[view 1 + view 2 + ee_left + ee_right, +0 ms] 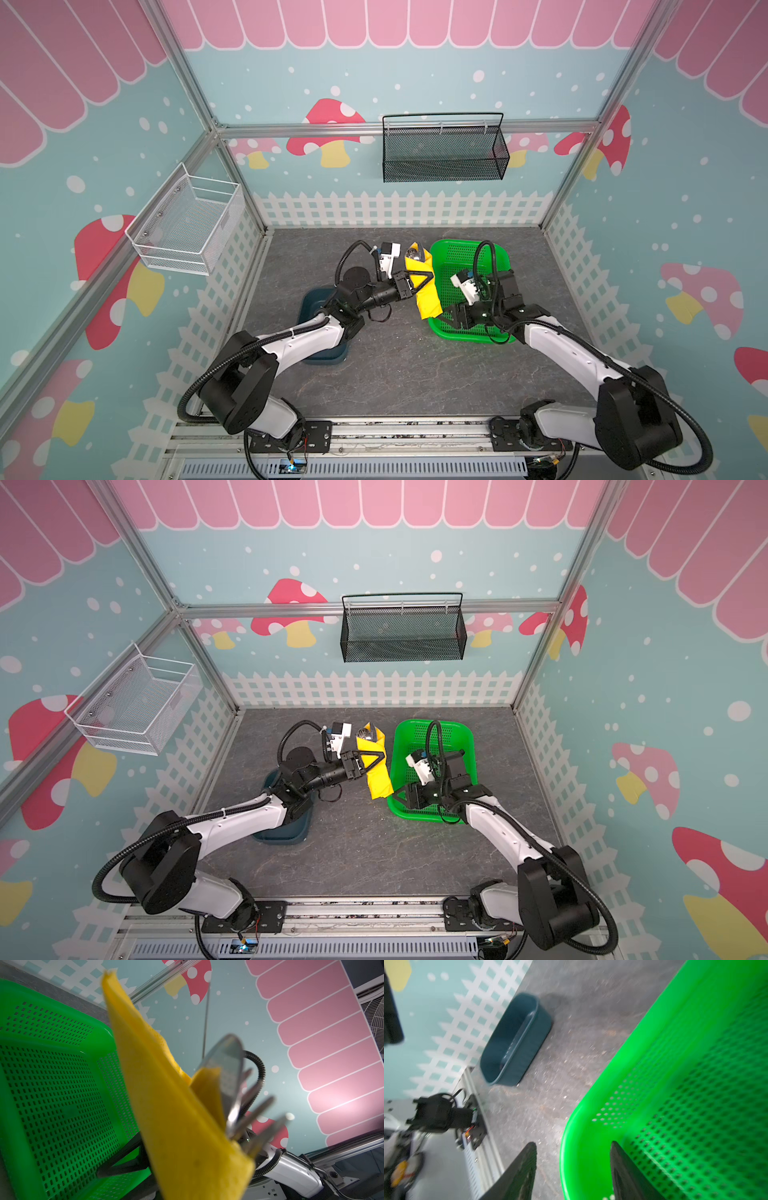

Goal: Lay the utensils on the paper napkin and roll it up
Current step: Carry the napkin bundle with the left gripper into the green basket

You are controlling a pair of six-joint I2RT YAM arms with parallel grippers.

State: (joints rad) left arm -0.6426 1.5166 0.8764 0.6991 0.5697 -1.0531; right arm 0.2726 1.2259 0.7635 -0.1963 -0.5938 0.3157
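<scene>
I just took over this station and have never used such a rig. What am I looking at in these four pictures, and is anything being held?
Two robot arms work over a grey table. Both top views look down on the whole scene from overhead, and each wrist view comes from a camera on one arm. The left gripper is shut on the paper napkin, which is rolled around the utensils; spoon and fork ends poke out. The right gripper is open and empty, its jaws astride the rim of the green basket. A dark blue tray sits partly under the left arm.
</scene>
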